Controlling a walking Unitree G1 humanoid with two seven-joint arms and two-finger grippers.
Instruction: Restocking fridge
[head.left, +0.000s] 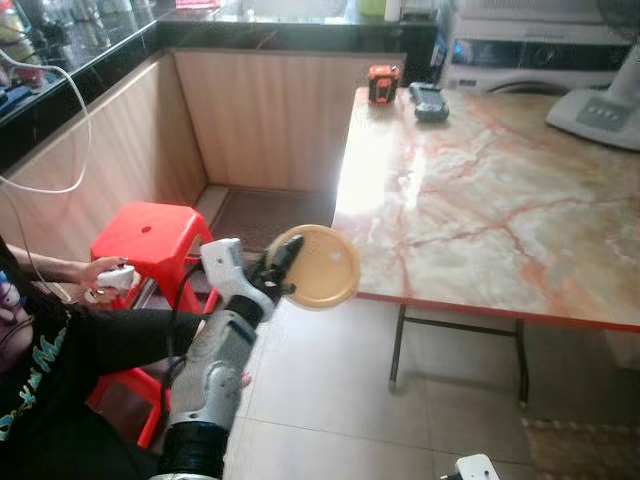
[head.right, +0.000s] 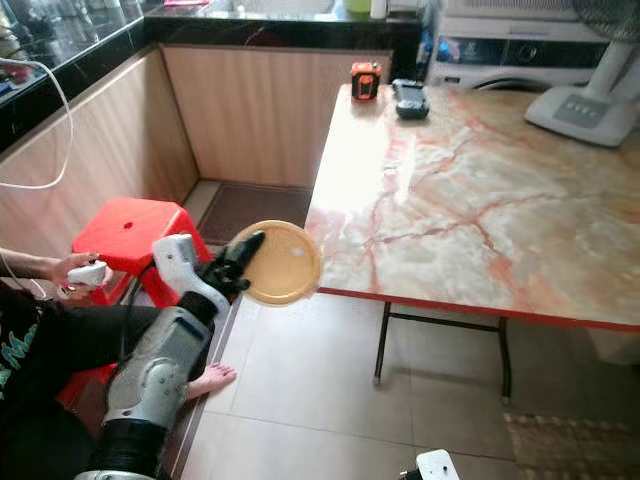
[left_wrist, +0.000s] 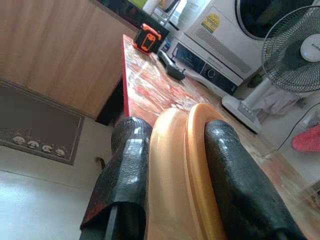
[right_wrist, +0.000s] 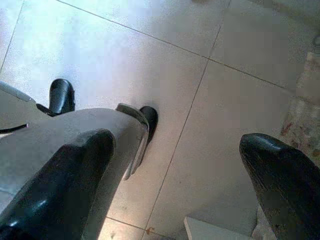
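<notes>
Kitchen, tiled floor (head.left: 330, 400); marble-topped bench (head.left: 480, 200) ahead. My left gripper (head.left: 280, 268) is clamped on the edge of a yellow tub (head.left: 322, 268), held in the air just off the bench's near corner. My right gripper (right_wrist: 175, 175) hangs over the floor, fingers spread apart. A person (head.left: 60, 360) sits at left beside a red stool (head.left: 150, 235).

Orange round plastic tub (head.left: 322, 267) held at the near left corner of the marble-patterned folding table (head.left: 500, 210), red plastic stool (head.left: 150, 238) to its left, white pedestal fan base (head.left: 600, 115) at the table's far right
</notes>
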